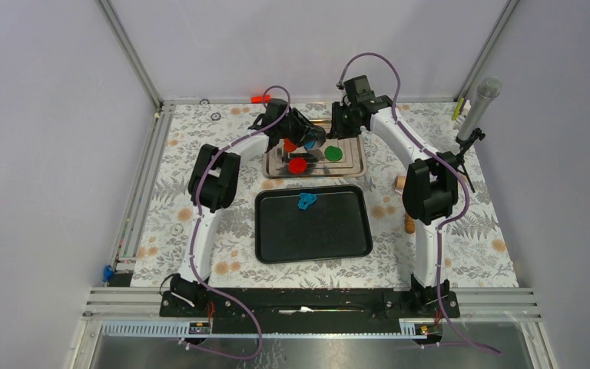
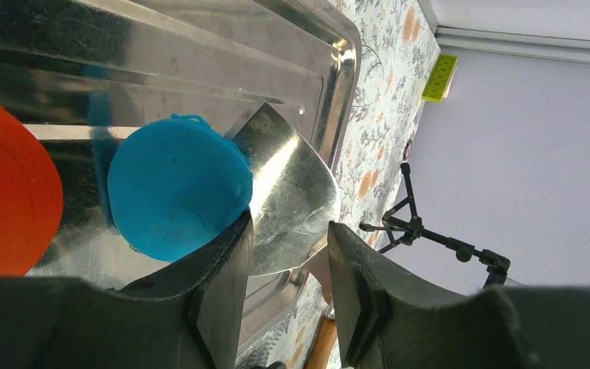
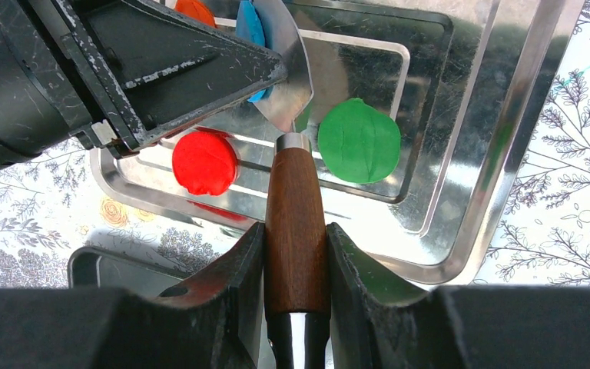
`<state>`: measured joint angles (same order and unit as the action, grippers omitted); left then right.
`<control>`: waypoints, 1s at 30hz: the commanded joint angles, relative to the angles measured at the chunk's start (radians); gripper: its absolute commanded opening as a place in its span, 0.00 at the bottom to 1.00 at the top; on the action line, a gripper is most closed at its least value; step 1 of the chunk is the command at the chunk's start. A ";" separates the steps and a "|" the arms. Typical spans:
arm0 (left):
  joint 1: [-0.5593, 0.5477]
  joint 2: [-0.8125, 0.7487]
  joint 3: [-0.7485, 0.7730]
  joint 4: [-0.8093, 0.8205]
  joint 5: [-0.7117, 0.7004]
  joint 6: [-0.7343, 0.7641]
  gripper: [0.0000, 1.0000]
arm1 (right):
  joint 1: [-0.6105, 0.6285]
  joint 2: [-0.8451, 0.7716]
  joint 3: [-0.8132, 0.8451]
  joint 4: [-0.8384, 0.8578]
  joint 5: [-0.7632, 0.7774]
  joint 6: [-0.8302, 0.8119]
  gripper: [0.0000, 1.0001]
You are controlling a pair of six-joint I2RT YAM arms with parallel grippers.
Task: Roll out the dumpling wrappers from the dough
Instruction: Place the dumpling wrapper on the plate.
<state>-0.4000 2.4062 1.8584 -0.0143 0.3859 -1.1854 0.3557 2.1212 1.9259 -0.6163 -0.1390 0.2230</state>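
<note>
On the steel tray (image 1: 357,165) at the back lie the dumpling wrappers: a red disc (image 3: 205,163), a green disc (image 3: 359,140), an orange disc (image 2: 8,192) and a bright blue disc (image 2: 177,184). The blue disc rests partly on the metal blade (image 2: 292,192) of a spatula. My right gripper (image 3: 296,231) is shut on the spatula's wooden handle (image 3: 296,200). My left gripper (image 2: 288,231) hovers open over the blade, one finger (image 2: 227,269) at the blue disc's edge, nothing between the fingers. A ragged blue scrap of dough (image 1: 306,201) lies on the black tray (image 1: 276,238).
The black tray sits just in front of the steel tray on the flowered mat. A microphone on a stand (image 1: 482,104) stands at the right edge. Small wooden pieces (image 1: 403,184) lie right of the trays. A green brick (image 2: 439,77) sits by the back wall.
</note>
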 commanded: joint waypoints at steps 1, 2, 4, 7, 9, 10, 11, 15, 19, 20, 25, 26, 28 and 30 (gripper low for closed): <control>0.002 0.004 0.051 0.006 -0.016 0.019 0.43 | -0.015 -0.053 -0.015 -0.024 0.063 -0.032 0.00; 0.002 0.004 0.051 -0.003 -0.016 0.020 0.43 | -0.016 -0.052 -0.015 -0.026 0.068 -0.035 0.00; 0.003 0.005 0.053 -0.005 -0.014 0.020 0.43 | -0.019 -0.054 -0.016 -0.028 0.076 -0.037 0.00; 0.002 0.009 0.059 -0.005 -0.012 0.019 0.43 | -0.025 -0.055 -0.018 -0.030 0.081 -0.039 0.00; 0.003 0.011 0.061 -0.005 -0.009 0.020 0.43 | -0.027 -0.059 -0.017 -0.031 0.082 -0.039 0.00; 0.001 0.012 0.061 -0.006 -0.008 0.020 0.43 | -0.028 -0.058 -0.015 -0.030 0.084 -0.039 0.00; 0.001 0.013 0.061 -0.005 -0.006 0.020 0.43 | -0.029 -0.057 -0.015 -0.031 0.085 -0.039 0.00; 0.001 0.013 0.058 -0.004 0.001 0.020 0.43 | -0.036 -0.055 -0.005 -0.030 0.108 -0.036 0.00; 0.001 0.008 0.052 0.001 0.007 0.018 0.44 | -0.044 -0.051 0.019 -0.042 0.121 -0.043 0.00; 0.001 0.006 0.050 0.006 0.008 0.016 0.44 | -0.044 -0.047 0.024 -0.047 0.125 -0.046 0.00; 0.001 -0.023 0.022 0.033 0.020 0.010 0.44 | -0.047 -0.038 0.043 -0.058 0.177 -0.058 0.00; 0.001 -0.030 0.016 0.038 0.023 0.011 0.45 | -0.048 -0.035 0.050 -0.066 0.188 -0.061 0.00; 0.000 -0.046 0.004 0.042 0.028 0.014 0.45 | -0.050 -0.032 0.061 -0.071 0.208 -0.063 0.00; 0.000 -0.068 -0.012 0.045 0.034 0.020 0.45 | -0.052 -0.031 0.070 -0.071 0.215 -0.063 0.00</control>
<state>-0.4000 2.4107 1.8690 -0.0307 0.3943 -1.1786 0.3168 2.1124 1.9469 -0.6460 -0.0090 0.1902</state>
